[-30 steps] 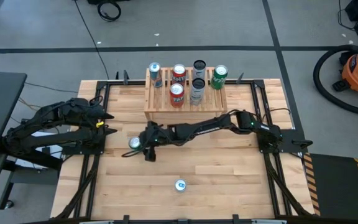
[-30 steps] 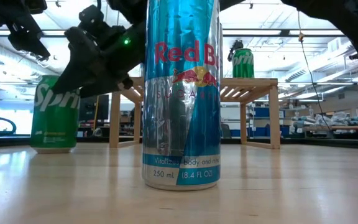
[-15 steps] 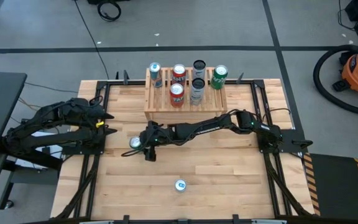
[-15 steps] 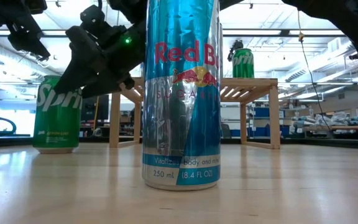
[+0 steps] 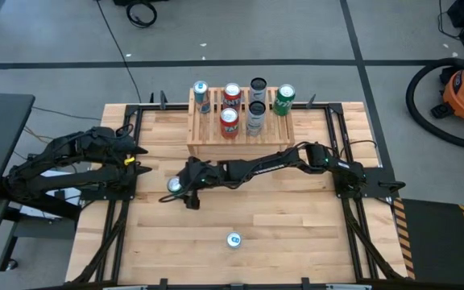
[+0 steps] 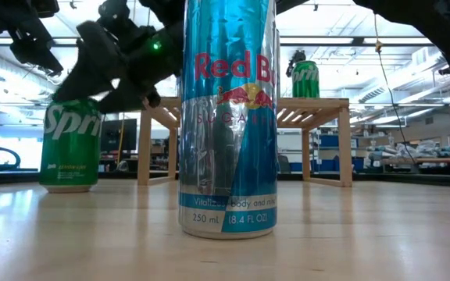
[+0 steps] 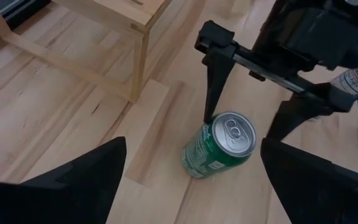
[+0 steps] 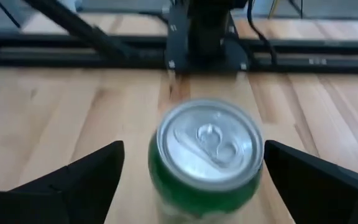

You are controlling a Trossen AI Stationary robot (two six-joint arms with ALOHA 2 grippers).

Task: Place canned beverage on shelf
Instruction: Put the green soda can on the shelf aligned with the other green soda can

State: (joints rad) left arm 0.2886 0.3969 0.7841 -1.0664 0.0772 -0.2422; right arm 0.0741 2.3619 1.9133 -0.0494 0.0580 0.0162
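Right now the right gripper (image 5: 180, 187) is stretched well across the desk (image 5: 296, 234) toward its left side, fingers (image 7: 215, 87) spread wide on either side of a green can (image 5: 173, 185). From the right wrist view, that can's silver top (image 8: 208, 142) sits between the two dark fingers, upright, with a clear gap on the left but almost none on the right, so nothing is gripped. The left wrist view shows the same: one finger stands just beside the can's rim and the other is off to its far side.

Over at the desk's left edge, the left gripper (image 5: 139, 159) waits, folded back, its fingers apart and holding nothing.

The shelf (image 5: 240, 133) stands at the back edge of the desk, around the middle, with six cans in two rows on its top: four in the back row and two in the front, including a green one (image 5: 284, 99) at the right end of the back row.

A blue can (image 5: 233, 239) stands alone near the front edge, filling the low view (image 6: 227, 117).
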